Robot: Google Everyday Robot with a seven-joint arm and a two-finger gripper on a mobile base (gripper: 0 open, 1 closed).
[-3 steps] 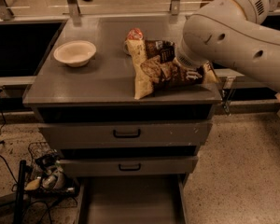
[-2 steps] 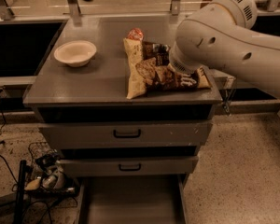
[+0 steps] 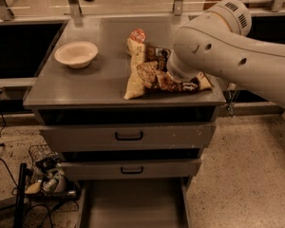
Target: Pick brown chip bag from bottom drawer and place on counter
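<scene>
Your hand, whose grip I cannot tell, sits over the brown chip bag on the tabletop: likely light, crinkly and slippery, so pinch a sealed edge.

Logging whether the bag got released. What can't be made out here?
1. The gripper: camera view, hidden behind the white arm, at the brown chip bag on the counter.
2. The bag's middle-right part: covered by the arm.
3. The bottom drawer: front cut off by the lower edge.
</scene>
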